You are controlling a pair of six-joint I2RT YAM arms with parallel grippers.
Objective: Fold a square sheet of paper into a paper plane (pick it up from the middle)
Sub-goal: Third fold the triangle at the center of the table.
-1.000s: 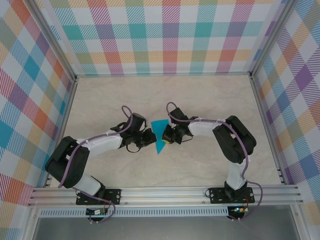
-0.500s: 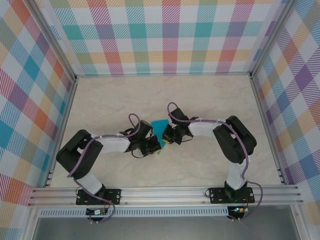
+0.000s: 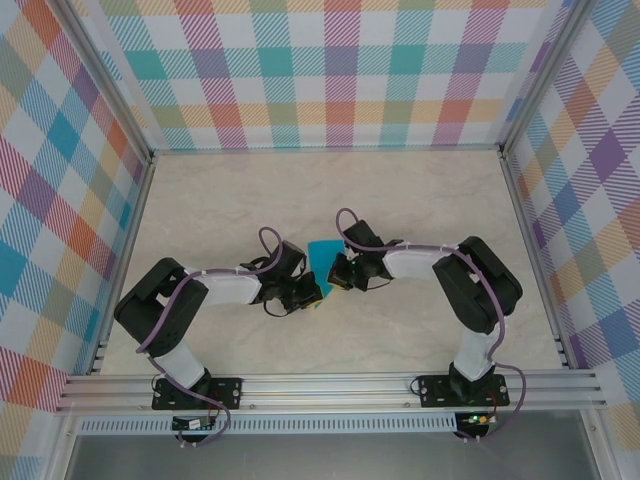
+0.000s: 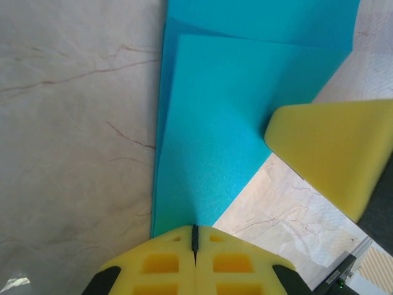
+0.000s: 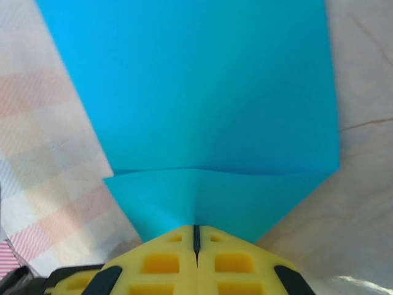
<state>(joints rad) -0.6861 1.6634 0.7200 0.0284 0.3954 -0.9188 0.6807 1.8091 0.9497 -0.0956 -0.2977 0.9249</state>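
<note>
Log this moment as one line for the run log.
teal paper: partly folded, on table | left gripper: shut, tip at paper corner | right gripper: shut, tip at paper edge

Much of the teal paper [image 3: 322, 253] is covered
From above, the left gripper [image 3: 313, 294] and the right gripper [image 3: 336, 281] hide its lower part; both wrist views cut off its far end.

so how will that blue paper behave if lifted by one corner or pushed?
Probably floppy: the paper looks thin and lies flat against the table. The crease and stacked layers likely stiffen it somewhat along that line. It is likely very light, so a push may slide it on the smooth top.
</note>
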